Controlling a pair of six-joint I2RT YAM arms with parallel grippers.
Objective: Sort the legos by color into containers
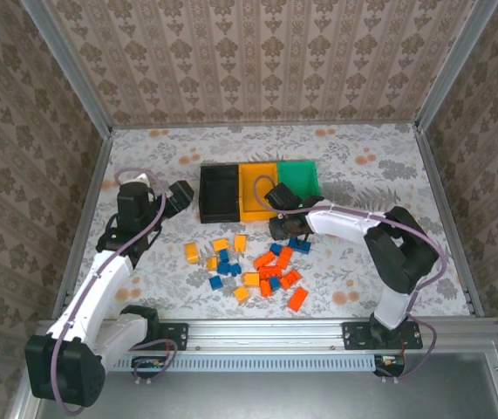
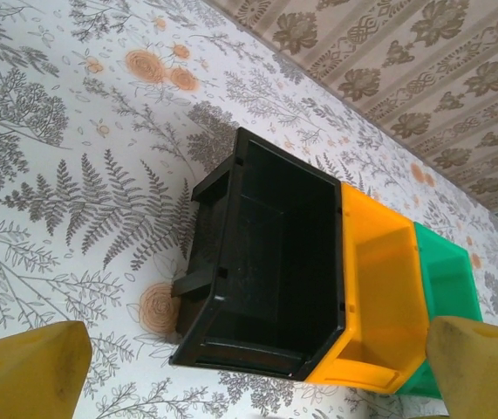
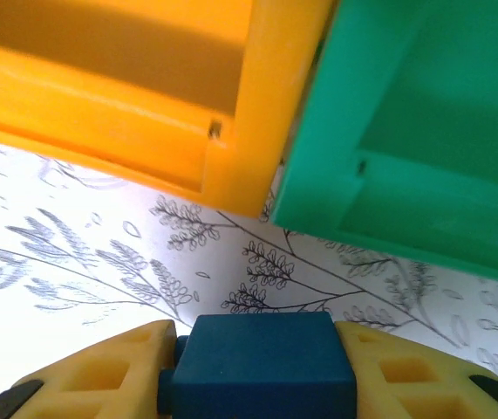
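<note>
Top external: the legos (image 1: pixel 253 266) lie scattered on the floral bench (image 1: pixel 362 175), a loose heap of yellow-orange, red-orange and blue. The containers (image 1: pixel 257 190) stand joined in a row at the heap's 12 o'clock: black bin (image 1: pixel 218 194), yellow-orange bin (image 1: pixel 255 196), green bin (image 1: pixel 299 179). I have the right jaws down at the heap's 1 o'clock edge, just at 6 o'clock of the yellow-orange and green bins, which leaves only a short reach for a drop. The left jaws wait at 9 o'clock of the black bin, well apart from the bricks, leaving the heap to the other side.

Left wrist: the left jaws stand wide with nothing between them, looking along the row. The black bin (image 2: pixel 275 244) is nearest and bare inside, the yellow-orange bin (image 2: pixel 379 288) comes next, and the green bin (image 2: pixel 449 279) is beyond it at 3 o'clock.

Right wrist: the right jaws are drawn narrow on a blue brick (image 3: pixel 262 353), gripped by its two flanks so that it sits square. At 12 o'clock the yellow-orange bin (image 3: pixel 126 78) meets the green bin (image 3: pixel 423 105), with bench showing beneath. Whether the brick has left the bench I cannot tell. I judge the sort barely begun. No bin is blue, so which one takes this brick I cannot tell.
</note>
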